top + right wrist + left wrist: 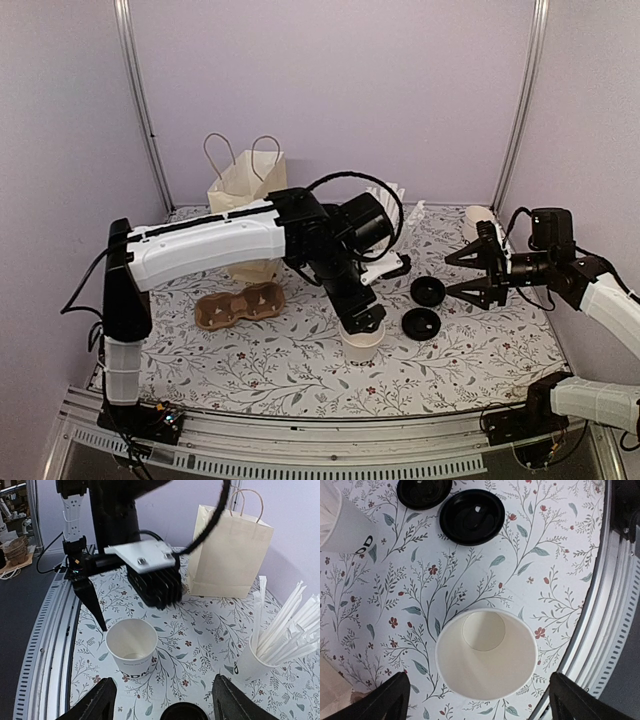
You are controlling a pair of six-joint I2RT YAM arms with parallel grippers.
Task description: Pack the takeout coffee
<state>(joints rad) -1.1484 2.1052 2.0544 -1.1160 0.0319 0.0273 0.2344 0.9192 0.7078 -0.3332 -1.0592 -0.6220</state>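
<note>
Top view: I log the left gripper [362, 325] spread wide over the upright, lidless wide white paper cup [362, 345], two black round plastic lids [428, 291] beside it; left wrist: cup between both fingers [385, 702], untouched; right wrist: right gripper [164, 700] apart, empty, facing that cup.

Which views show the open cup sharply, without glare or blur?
Top external: even, soft light, no glare, but the left arm hides the mouth of the cup. Left wrist: sharp, faint shadow inside the cup. Right wrist: cup crisp, its own fingertips dark and featureless.
</note>
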